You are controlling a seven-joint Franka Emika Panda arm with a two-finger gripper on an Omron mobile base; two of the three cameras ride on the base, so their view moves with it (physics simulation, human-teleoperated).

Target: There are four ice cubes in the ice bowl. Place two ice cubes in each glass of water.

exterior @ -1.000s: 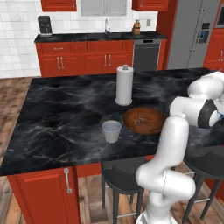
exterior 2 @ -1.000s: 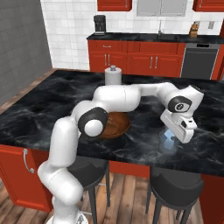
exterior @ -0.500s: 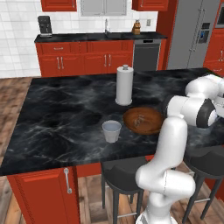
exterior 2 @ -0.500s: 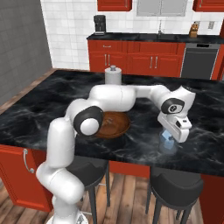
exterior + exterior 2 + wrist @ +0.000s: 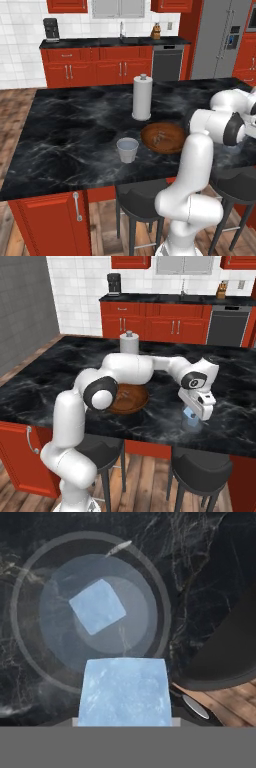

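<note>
1. The gripper [image 5: 190, 415] pinches an ice cube [image 5: 124, 691] directly above the glass of water [image 5: 90, 612] — one cube [image 5: 97, 606] already lies inside.
2. Centre over the rim, lower slightly, then release — a high drop risks splashing or bouncing out.

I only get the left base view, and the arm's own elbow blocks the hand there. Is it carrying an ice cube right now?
Observer: Yes. In the hand view, the held ice cube sits between the jaws.
Operator: Is it over a glass?
Observer: Yes. The hand view looks straight down into a translucent tumbler on the black counter, directly beyond the cube.
Operator: Anything in that tumbler?
Observer: A second ice cube lies at its bottom.
</note>
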